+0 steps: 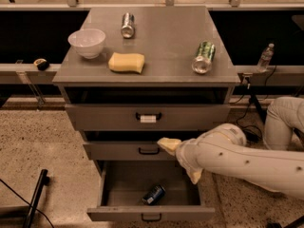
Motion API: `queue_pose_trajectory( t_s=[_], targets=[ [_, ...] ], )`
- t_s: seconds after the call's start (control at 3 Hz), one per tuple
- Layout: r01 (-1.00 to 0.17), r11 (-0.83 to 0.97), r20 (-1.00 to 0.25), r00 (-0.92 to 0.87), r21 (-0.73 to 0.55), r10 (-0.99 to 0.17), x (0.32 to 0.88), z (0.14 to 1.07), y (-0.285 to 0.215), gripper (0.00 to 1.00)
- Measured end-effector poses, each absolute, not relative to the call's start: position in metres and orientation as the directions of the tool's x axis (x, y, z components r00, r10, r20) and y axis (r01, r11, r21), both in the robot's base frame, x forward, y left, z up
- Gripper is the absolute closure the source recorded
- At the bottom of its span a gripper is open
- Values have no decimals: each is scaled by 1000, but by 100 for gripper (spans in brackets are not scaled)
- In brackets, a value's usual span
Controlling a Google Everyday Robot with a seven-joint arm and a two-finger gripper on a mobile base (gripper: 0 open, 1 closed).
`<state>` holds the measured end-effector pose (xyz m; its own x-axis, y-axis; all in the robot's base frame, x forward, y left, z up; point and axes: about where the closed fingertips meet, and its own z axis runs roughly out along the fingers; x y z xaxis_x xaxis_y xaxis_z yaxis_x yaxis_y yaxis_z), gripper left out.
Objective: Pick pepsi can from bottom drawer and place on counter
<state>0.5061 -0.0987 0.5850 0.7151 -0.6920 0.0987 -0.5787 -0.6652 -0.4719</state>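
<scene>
The pepsi can (pixel 153 194) lies on its side in the open bottom drawer (pixel 114 213), near the middle of its floor. My gripper (pixel 179 160) comes in from the right on the white arm and hangs above the drawer's right half, in front of the middle drawer. It is open and empty, with one pale fingertip (pixel 165 144) pointing left and the other (pixel 194 176) pointing down. The can is below and left of the gripper, apart from it. The counter (pixel 161 44) is the grey top of the cabinet.
On the counter stand a white bowl (pixel 87 42), a yellow sponge (pixel 126 62), a plain silver can (pixel 127 25) and a green-patterned can (pixel 203 57) lying down. The middle drawer (pixel 118 150) and top drawer (pixel 104 117) are shut. A water bottle (pixel 265 57) stands at the right.
</scene>
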Motion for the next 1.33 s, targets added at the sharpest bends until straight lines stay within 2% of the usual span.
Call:
queue_pose_trajectory(
  t_s=[0.33, 0.67, 1.0, 1.33],
  targets=[
    [-586, -717, 113, 739, -377, -664, 525, 526, -90, 0],
    [-596, -718, 61, 753, -359, -655, 556, 470, -46, 0],
    [-596, -719, 61, 753, -359, -655, 556, 470, -46, 0],
    [-540, -769, 62, 804, -342, -592, 565, 439, -35, 0]
  ],
)
